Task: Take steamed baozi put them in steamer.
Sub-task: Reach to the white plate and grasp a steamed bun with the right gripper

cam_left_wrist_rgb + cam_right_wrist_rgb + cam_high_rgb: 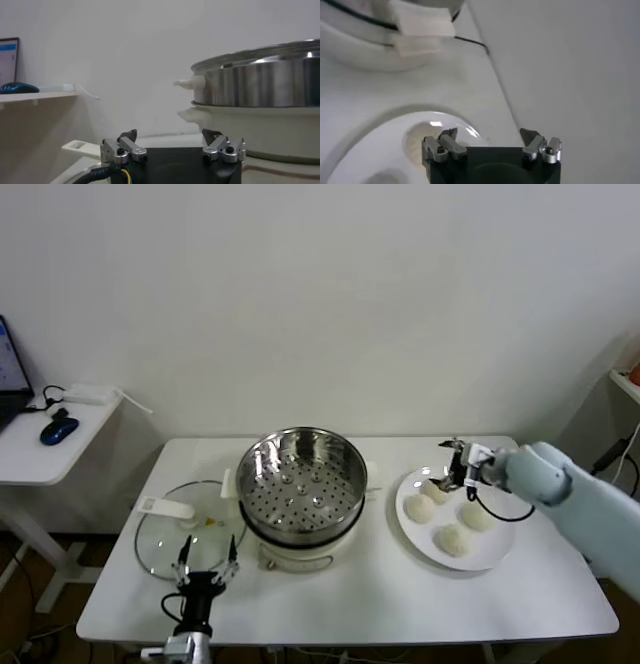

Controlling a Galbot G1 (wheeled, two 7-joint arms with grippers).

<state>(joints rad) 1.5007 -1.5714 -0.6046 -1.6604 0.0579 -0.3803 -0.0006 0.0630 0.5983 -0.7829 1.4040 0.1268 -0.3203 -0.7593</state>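
Fingers (449, 137) of the right gripper (455, 464) spread wide apart, nothing between them, hanging over the far edge of the white plate (497, 556) on the right side of the table (400, 604). In the right wrist view the gripper (490, 137) sits above the plate rim with one bun (420, 142) just below its fingers, not touched. Right arm (580, 499) reaches in from the right edge of the head view.

Four buns on the plate: one at the far side right under the gripper (436, 490), one at the left (419, 509), one at the right (477, 516), one nearest the robot (452, 539). All off-white, domed, close together but each sitting on its own.

Steamer (300, 484) stands mid-table, just left of the plate, shiny steel pot on a white base, its holed tray bare. In the left wrist view the steamer (260, 95) fills the right part.

Left gripper (205, 569) raised over the near left of the table, fingers (130, 142) apart, holding nothing, hovering over the near edge of the glass lid (165, 539), which lies flat just left of the steamer with its white handle (165, 508) on top.

Side desk (50, 449) further left carries a blue mouse (58, 430)
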